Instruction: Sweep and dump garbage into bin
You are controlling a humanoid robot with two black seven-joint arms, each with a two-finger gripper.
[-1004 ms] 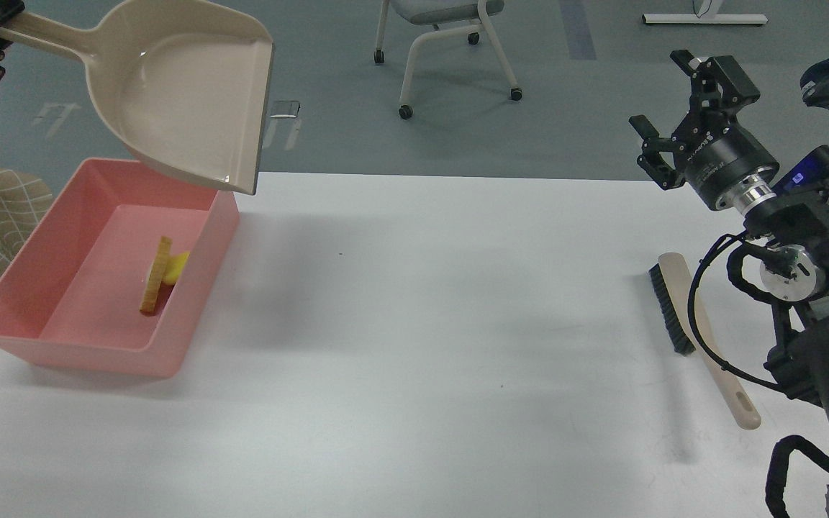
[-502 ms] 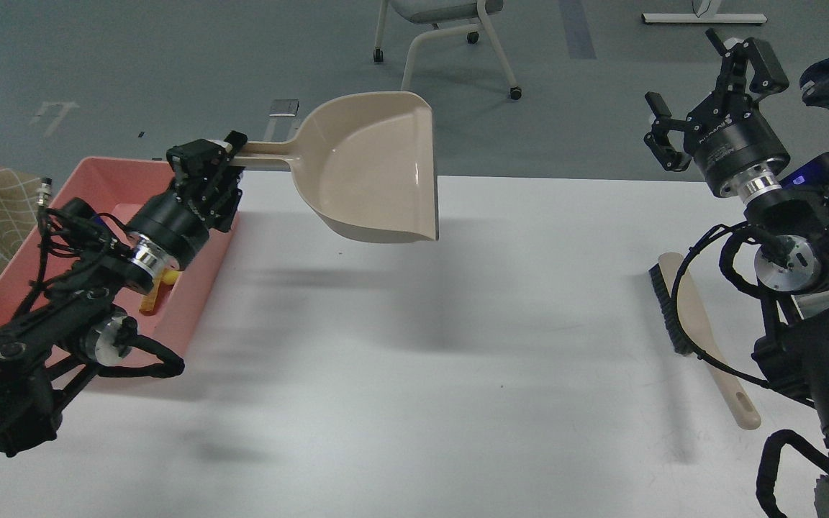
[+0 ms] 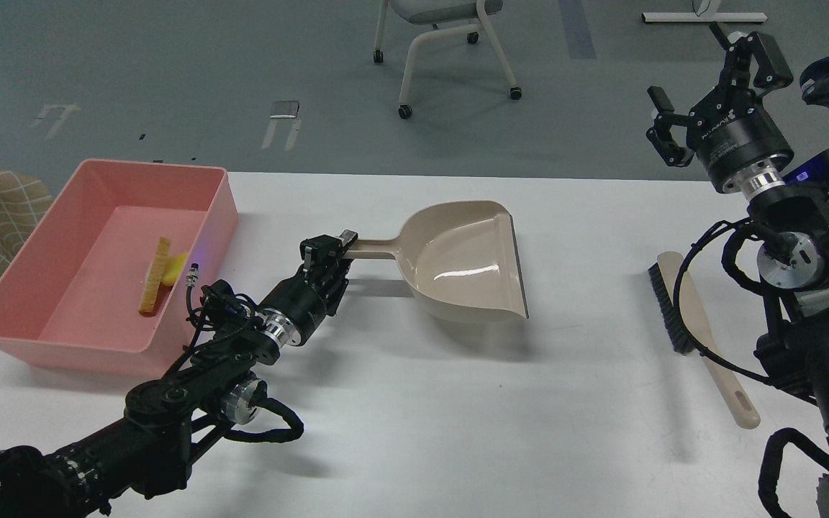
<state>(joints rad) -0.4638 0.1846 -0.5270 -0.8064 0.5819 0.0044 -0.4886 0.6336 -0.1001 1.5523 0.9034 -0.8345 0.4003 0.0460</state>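
One pink bin (image 3: 62, 345) at the white bench's (image 3: 414, 432) left end, two garbage scraps (image 3: 161, 273) lying inside it, left claw (image 3: 326, 253) closed on one beige dustpan's (image 3: 468, 262) handle at mid-bench, right claw (image 3: 709, 86) raised, spread open, empty, one brush (image 3: 702, 338) lying below it.

Bright, even overhead light; soft shadows on the white table (image 3: 414, 432); glare inside the dustpan (image 3: 466, 252); sharp focus.
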